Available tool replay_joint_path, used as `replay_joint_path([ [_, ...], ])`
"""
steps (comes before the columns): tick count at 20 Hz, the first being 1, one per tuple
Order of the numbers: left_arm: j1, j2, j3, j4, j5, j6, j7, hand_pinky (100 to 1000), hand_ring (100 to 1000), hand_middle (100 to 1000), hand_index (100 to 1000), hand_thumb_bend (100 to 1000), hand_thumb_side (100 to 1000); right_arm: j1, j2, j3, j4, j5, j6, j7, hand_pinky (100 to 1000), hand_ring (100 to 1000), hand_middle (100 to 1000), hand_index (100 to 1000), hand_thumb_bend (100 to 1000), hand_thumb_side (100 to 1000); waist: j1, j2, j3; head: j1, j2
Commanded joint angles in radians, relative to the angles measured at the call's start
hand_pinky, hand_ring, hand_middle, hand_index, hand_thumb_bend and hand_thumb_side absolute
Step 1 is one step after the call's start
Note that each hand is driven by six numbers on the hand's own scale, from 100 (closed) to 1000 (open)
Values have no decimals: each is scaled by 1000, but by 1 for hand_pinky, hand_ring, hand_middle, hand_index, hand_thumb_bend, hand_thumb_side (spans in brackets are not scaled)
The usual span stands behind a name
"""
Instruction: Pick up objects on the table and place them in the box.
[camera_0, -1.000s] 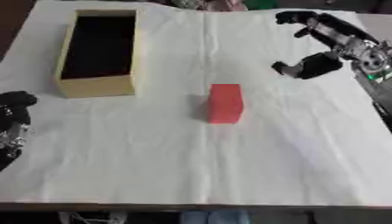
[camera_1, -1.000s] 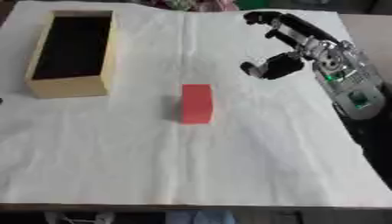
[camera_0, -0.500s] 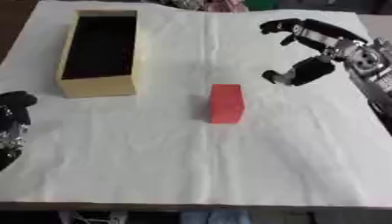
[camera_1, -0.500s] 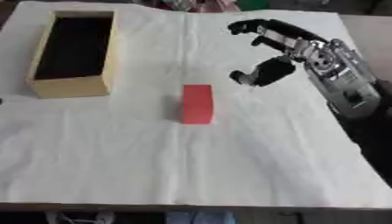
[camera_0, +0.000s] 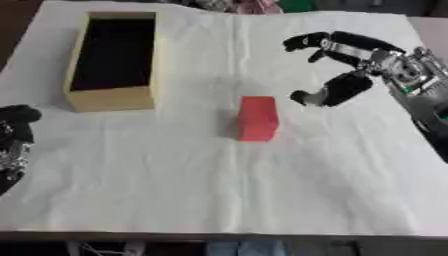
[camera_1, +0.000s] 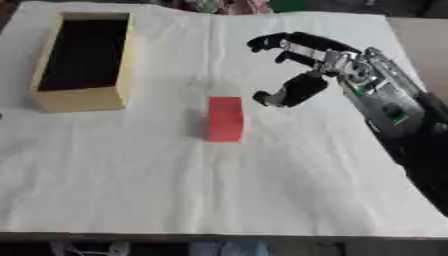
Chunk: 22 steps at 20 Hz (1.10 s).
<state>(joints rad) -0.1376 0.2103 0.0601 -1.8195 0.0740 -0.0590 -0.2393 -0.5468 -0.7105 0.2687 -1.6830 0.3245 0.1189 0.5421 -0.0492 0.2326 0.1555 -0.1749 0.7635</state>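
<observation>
At the near left edge of the left eye view the left hand rests idle, only partly in view, so whether its fingers are spread or curled cannot be told. A white cloth covers the tabletop. Near the middle of it lies a red block, a flat-sided shape, roughly a cube. Just to the right of the block and slightly beyond it, the right hand hangs above the cloth with fingers and thumb spread wide apart, holding nothing and not touching the block. Farther back on the left stands the box, tan-walled, dark inside, its long axis near to far.
</observation>
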Motion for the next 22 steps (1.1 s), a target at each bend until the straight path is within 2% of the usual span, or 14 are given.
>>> replay_joint_path([
  [1, -4, 16, 1, -12, -1, -1, -4, 1000, 818, 690, 767, 100, 272, -22, -37, 9, -24, -15, -2, 24, 860, 1000, 914, 1000, 344, 226, 2, -19, 0, -3, 6],
  [9, -5, 15, 1, -11, -2, 0, -5, 1000, 818, 690, 767, 100, 274, -40, -27, 57, -18, -16, -6, 97, 867, 1000, 922, 1000, 346, 274, -3, -19, 3, -5, 6],
  [22, -7, 15, 0, -10, -2, 1, -7, 1000, 818, 690, 767, 100, 277, -75, 14, 108, 59, 10, -19, 175, 875, 1000, 931, 1000, 362, 333, -6, -18, 7, -6, 3],
])
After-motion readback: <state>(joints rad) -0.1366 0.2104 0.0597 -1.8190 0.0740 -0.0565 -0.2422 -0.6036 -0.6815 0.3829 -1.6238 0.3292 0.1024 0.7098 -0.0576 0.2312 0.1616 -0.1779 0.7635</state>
